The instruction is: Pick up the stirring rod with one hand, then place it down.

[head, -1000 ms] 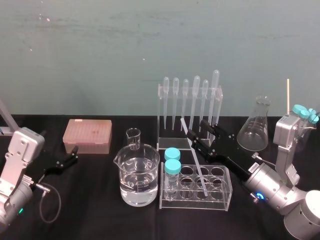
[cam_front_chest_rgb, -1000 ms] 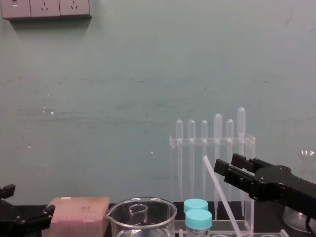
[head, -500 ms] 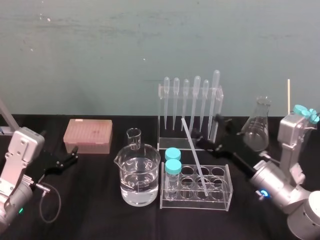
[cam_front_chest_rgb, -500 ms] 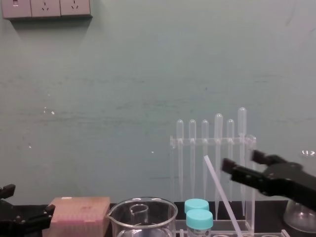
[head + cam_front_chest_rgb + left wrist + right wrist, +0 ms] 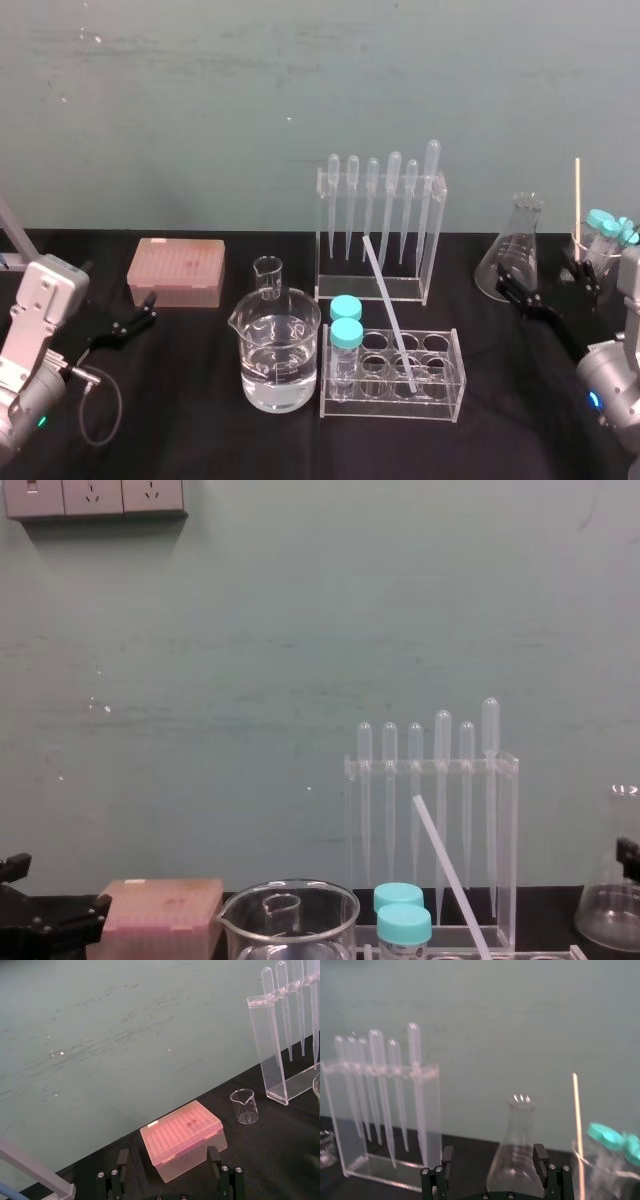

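Stirring rod: translucent white. Desk: plain black. Tip box: pink. Vial caps: turquoise. Wall: pale green, scuffed.

head: high, down onto table | chest: low, level | wrists: forward toward wall | shared: pipette rack

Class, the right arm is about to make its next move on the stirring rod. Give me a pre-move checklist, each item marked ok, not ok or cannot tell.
1. Reach of the stirring rod: it leans in the tube rack, upper part free. Ok.
2. State of the right gripper: jaws wide apart, holding nothing. Ok.
3. Path of the right gripper: the flask stands right before it. Not ok.
4. Room around the rod: the pipette rack stands close behind it; the gap is hard to judge. Cannot tell.
5. Place of the left gripper: parked by the pink tip box, far from the rod. Ok.
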`<state>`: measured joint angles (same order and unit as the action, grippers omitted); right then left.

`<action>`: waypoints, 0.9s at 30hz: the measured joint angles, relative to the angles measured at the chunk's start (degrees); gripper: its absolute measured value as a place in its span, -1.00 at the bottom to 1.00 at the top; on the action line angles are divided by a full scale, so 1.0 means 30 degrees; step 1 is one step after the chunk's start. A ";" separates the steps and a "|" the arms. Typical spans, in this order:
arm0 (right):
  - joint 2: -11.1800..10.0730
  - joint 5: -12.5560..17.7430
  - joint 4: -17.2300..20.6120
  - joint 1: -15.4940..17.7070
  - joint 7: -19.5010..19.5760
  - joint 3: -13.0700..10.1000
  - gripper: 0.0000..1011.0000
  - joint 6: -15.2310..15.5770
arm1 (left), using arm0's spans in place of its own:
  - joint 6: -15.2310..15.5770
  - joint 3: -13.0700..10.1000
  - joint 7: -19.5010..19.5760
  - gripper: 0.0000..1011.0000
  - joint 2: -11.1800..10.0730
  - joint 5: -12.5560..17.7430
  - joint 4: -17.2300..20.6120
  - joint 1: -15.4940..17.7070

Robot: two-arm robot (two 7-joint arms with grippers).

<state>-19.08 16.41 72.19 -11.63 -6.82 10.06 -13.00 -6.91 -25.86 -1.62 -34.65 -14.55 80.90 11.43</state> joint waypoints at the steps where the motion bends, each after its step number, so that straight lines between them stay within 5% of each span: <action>1: 0.0001 -0.0068 0.0022 0.0073 0.0065 -0.0035 0.98 0.0113 | 0.0000 0.0000 0.0000 0.98 0.0000 0.0001 0.0000 0.0000; 27: 0.0017 -0.0170 0.0063 0.0151 0.0183 -0.0073 0.98 0.0254 | 0.0000 0.0001 0.0000 0.98 0.0000 0.0001 -0.0001 0.0000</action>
<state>-19.03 15.90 72.38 -11.18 -6.27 9.85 -12.24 -6.91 -25.86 -1.62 -34.65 -14.55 80.90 11.43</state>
